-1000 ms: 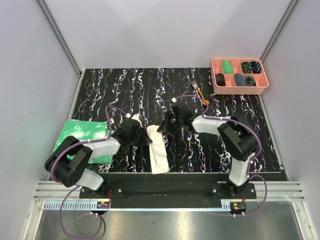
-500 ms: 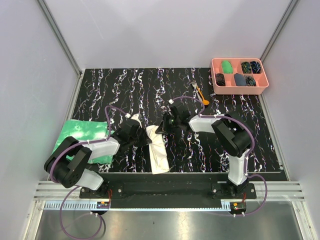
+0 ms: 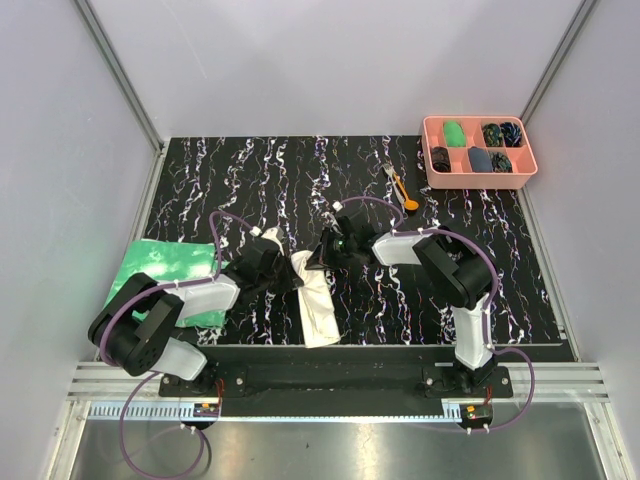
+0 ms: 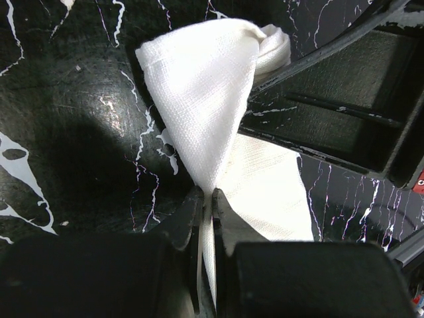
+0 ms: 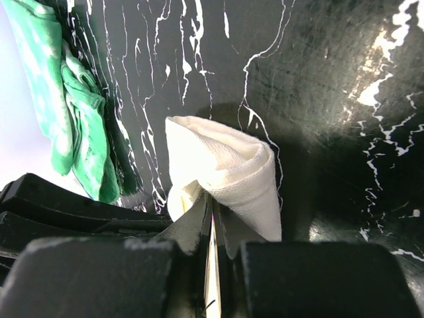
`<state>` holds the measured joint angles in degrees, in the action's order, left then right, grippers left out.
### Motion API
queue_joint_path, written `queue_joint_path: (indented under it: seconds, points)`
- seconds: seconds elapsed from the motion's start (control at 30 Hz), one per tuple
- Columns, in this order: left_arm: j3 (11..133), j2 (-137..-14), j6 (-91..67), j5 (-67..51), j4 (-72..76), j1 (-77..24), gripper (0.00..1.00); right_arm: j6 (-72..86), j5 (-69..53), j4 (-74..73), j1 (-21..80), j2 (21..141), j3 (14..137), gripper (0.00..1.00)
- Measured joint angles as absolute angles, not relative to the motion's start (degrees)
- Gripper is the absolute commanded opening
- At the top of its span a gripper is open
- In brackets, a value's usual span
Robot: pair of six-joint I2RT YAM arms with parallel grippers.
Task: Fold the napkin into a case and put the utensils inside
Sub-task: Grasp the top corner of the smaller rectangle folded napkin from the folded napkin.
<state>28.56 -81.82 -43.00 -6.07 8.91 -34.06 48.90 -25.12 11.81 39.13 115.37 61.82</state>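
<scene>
The cream-white napkin (image 3: 320, 310) is seen as a folded strip at the near middle of the black marbled table (image 3: 250, 180), with its far end bunched up. That far end is pinched from the left by the left end effector (image 4: 207, 199), whose fingers are pressed together on a thin fold of cloth. The same end is gripped from the right by the right end effector (image 5: 212, 202), likewise closed on a fold of the fabric. The fork (image 3: 388, 170) and orange spoon (image 3: 408, 201) are laid together toward the far right, well apart from the napkin and near a pink compartment tray (image 3: 431, 165). A green mottled cloth (image 3: 165, 265) is spread at the left edge.
</scene>
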Motion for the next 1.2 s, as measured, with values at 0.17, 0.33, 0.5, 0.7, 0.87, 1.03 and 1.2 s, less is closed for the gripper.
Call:
queue_joint_path:
  seconds: [0.17,0.33,0.5,0.7,0.87,1.03,1.2]
  points:
    - [28.6,-81.8,-43.0,-6.1,8.9,-34.1,0.00,48.9,-24.8,11.7,39.2,115.3,61.8,0.07]
    - [28.6,-81.8,-43.0,-6.1,8.9,-34.1,0.00,48.8,-24.7,11.4,39.3,115.2,61.9,0.07]
    - [28.6,-81.8,-43.0,-6.1,8.9,-34.1,0.00,48.9,-24.8,11.3,39.3,115.0,61.9,0.06]
    - [28.6,-82.1,-43.0,-6.1,8.9,-34.1,0.00,50.7,-26.7,13.2,39.6,115.6,62.1,0.06]
    - [28.8,-82.3,-42.9,-6.1,8.9,-34.1,0.23,53.7,-29.6,18.5,39.8,119.9,62.8,0.06]
    - [29.9,-80.2,-41.4,-5.6,4.8,-34.0,0.43,54.8,-31.1,21.8,39.8,121.3,62.8,0.06]
    - [34.5,-75.5,-38.5,-2.0,-3.2,-33.5,0.37,55.0,-31.2,22.5,39.8,121.5,62.8,0.06]
